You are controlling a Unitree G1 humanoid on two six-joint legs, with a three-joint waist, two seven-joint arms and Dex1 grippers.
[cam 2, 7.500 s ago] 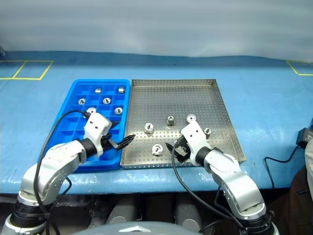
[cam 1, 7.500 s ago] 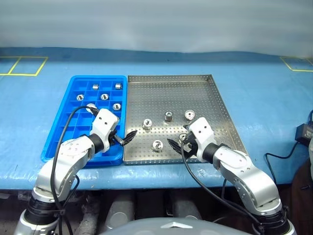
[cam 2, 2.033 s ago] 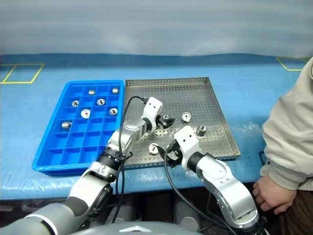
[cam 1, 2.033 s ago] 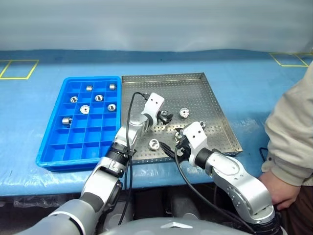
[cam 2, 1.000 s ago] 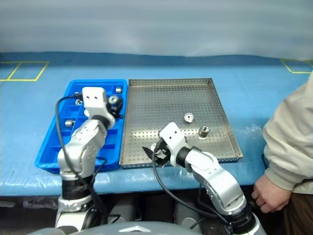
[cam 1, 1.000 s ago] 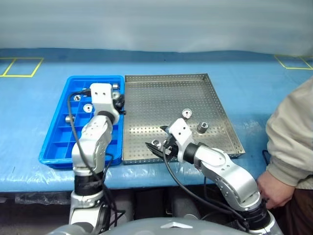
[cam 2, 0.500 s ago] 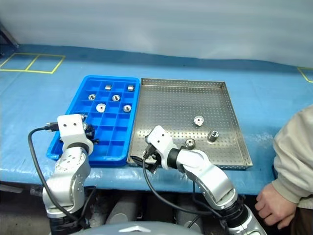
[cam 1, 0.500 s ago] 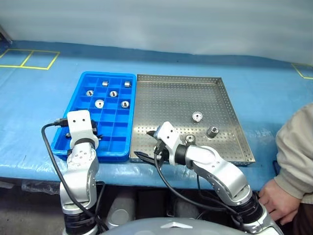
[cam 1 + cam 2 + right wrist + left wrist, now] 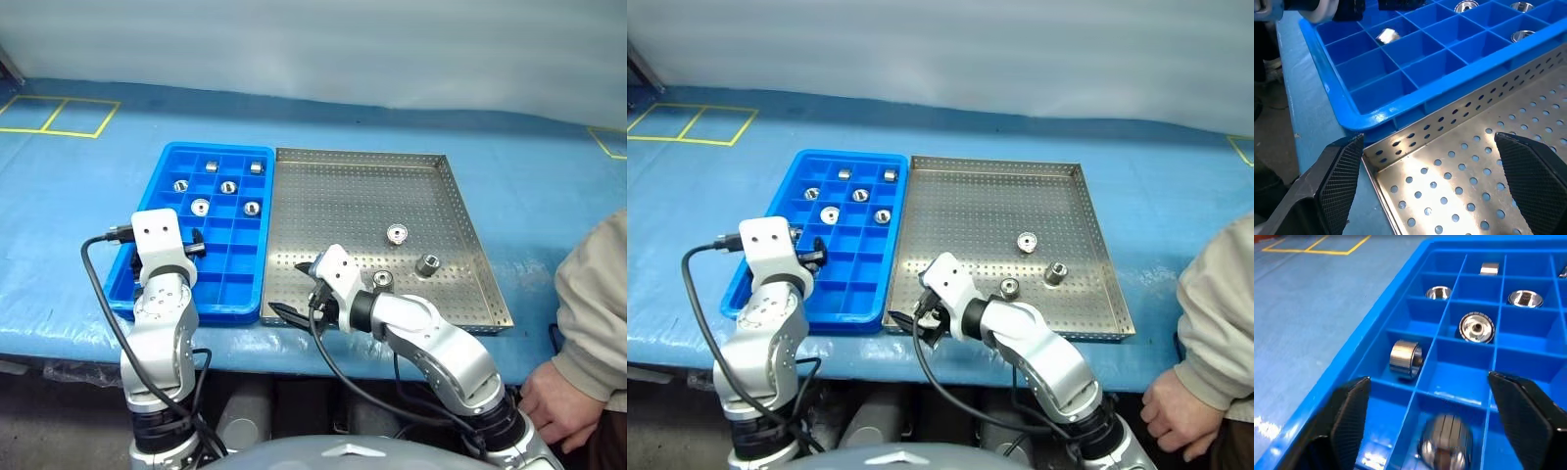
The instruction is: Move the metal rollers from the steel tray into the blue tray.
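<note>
The blue tray (image 9: pixel 227 284) and the steel tray (image 9: pixel 343 206) lie side by side on the blue table (image 9: pixel 78 186), their long sides touching, the blue one on the left. Both run lengthwise from near to far. The steel tray's low rim closes it on all four sides, and most of its perforated floor is bare, with open room across the far half and the near left part. Three metal rollers (image 9: pixel 397 233) remain there, all in the right half: one lying flat with its hole facing up, one (image 9: pixel 427 264) standing upright nearer the right rim, and one (image 9: pixel 382 280) just beside the right arm. In the blue tray, six rollers sit in the far compartments, some with the hole up and some on their sides. The left wrist view shows two more in the near-left cells, a roller on its side (image 9: pixel 1405 358) with its axis across the tray, and a blurred one (image 9: pixel 1445 446) between the fingers. The left gripper (image 9: pixel 192 250) hangs over the near-left cells with its jaws spread wide and nothing clamped. The right gripper (image 9: pixel 290 290) hovers over the steel tray's near-left corner, jaws wide apart and empty. A person's sleeve (image 9: pixel 598 313) stands at the near right, well apart from the trays.
</note>
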